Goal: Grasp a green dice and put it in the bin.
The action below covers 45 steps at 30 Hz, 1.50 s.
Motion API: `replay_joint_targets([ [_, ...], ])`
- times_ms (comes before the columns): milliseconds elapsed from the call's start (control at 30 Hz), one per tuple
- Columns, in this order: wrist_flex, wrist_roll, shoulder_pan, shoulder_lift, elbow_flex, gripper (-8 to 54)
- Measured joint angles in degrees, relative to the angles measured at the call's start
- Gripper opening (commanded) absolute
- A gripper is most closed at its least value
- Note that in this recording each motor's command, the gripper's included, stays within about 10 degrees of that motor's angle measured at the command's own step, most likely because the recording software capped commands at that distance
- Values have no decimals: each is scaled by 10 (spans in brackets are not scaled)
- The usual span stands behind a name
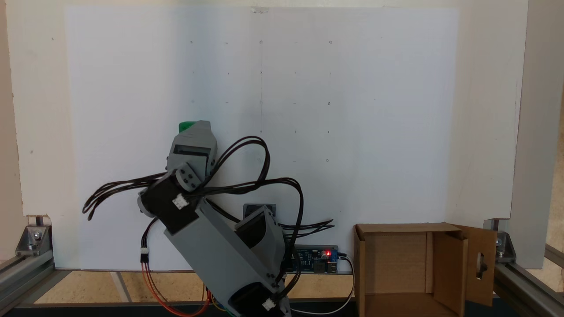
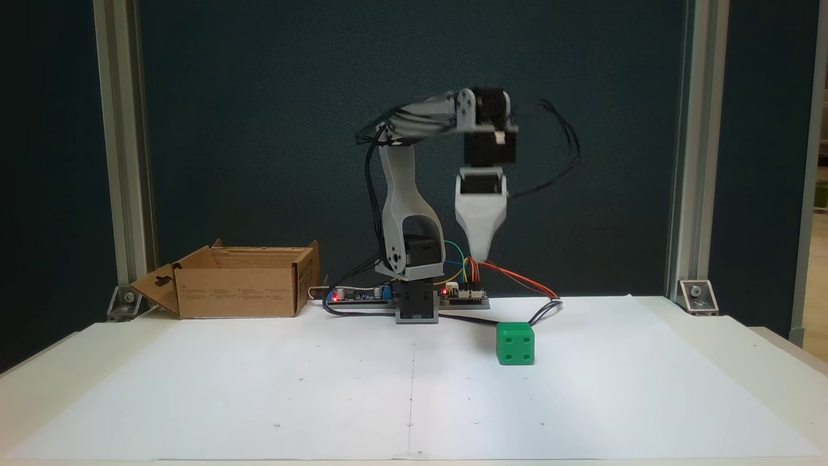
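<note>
So the green dice (image 2: 515, 343) is sitting on the white paper sheet (image 2: 259, 388) out in front of the arm's base, a bit to the right of it in the front-facing fixed view, and the gripper (image 2: 480, 249) hangs well above it, pointing straight down, not touching anything. In the top-down fixed view only a sliver of the green dice (image 1: 187, 127) peeks out past the gripper body, so they're pretty much lined up. Can't tell if the jaws are open or closed; from the front they collapse into one white wedge with a single tip. The bin (image 2: 242, 285) is the cardboard box off to the left of the base in that front view, flaps open, well apart from the dice. My guess on handling: the dice looks like hard plastic or a print, light and stiff, so no crushing worries, but the rounded edges and smooth faces could make it squirt out if it's pinched near a corner. I'd go for two opposite flat side faces, centred, jaws square to them, low enough to get good contact.
</note>
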Motion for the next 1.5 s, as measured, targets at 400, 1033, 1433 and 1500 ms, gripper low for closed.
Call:
replay_joint_targets([
  [400, -149, 12, -27, 0, 92, 442],
  [1033, -250, 19, -47, -20, 162, 439],
  [1433, -270, 20, -93, -42, 162, 417],
  [1500, -270, 20, -92, -43, 162, 417],
])
